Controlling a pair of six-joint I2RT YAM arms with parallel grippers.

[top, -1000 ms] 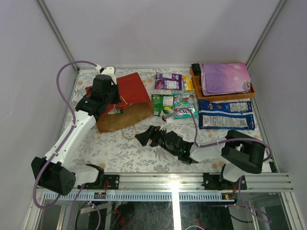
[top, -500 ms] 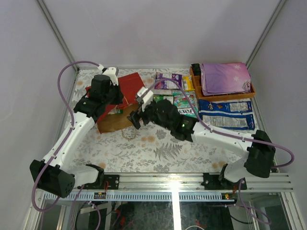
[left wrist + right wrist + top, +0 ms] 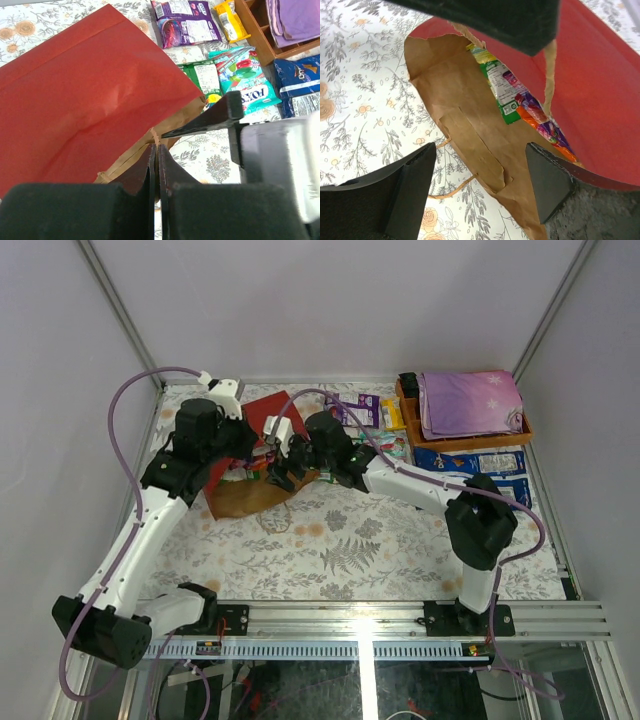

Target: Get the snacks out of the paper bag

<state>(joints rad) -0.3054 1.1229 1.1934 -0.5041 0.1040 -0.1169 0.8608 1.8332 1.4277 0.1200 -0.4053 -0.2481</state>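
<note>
Floral-patterned cloth covers the table [image 3: 340,550], with pale panels on three sides. The right gripper [image 3: 480,150] hangs wide open just in front of the mouth of the paper bag [image 3: 455,100], one finger to each side of the opening, touching nothing. Straight ahead, inside, a green packet [image 3: 502,95] lies flat against the brown inner wall. An orange-and-purple packet [image 3: 547,130] sits partly on top of it, nearer the red side. Both look light, thin and glossy, so probably slippery and crinkly. A pinch on a sealed end or free edge should hold better than a squeeze on the flat face. The green one looks the easier to reach.

Above the mouth the left gripper [image 3: 157,150] is closed, apparently nipping the bag's upper loop handle and holding it up. The paper is soft and could tear or sag if dragged. A loop handle [image 3: 550,75] crosses the opening and might snag a finger. Farther right, a purple packet [image 3: 182,25] and a teal FOX'S packet [image 3: 247,82] lie out on the table near the wooden tray [image 3: 470,444].
</note>
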